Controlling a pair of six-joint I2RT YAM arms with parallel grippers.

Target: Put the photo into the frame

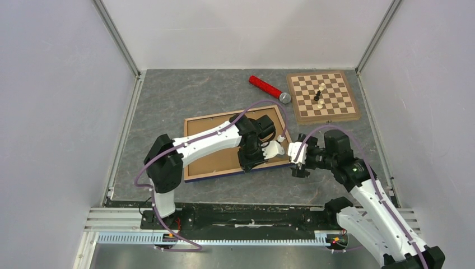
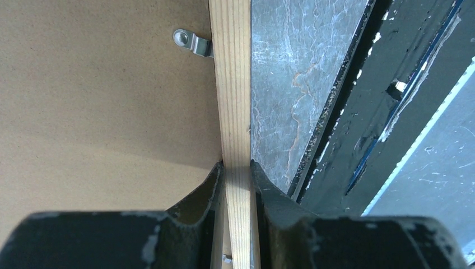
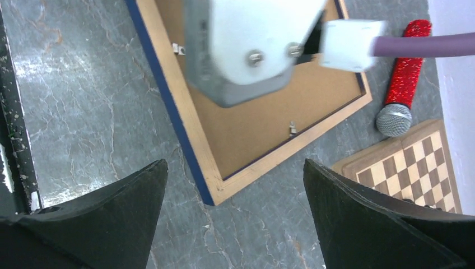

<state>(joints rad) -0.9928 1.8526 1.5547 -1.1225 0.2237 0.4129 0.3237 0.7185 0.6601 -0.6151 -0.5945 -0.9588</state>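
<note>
You have the frame [image 3: 190, 120] mid-table [image 1: 168, 95], the panel [image 1: 215, 145] in it. Behind it lies the microphone [image 1: 269, 88], with the chessboard [image 1: 336, 106] to its right. Your left gripper [image 2: 236, 165] straddles the frame's near rail, and your right gripper [image 3: 235, 162] is just beside its near right corner.

Thin rectangular wooden frame [image 1: 224, 114]: showing pale brown straight grain on its upward face, with dark blue running along the outer edge.
Flat fibreboard backing panel [image 1: 215, 159]: appearing plain matt tan.
Small metal clip [image 2: 193, 42]: shining silver.
Square wooden chessboard [image 1: 336, 103]: displaying tan and dark brown checks.
Glittery cylindrical microphone [image 1: 266, 87]: sparkling red, with a grey mesh head.
Tabletop mat [image 1: 168, 101]: showing grey marbling with pale veins.
Arm cable [image 3: 425, 45]: looking purple.
</note>
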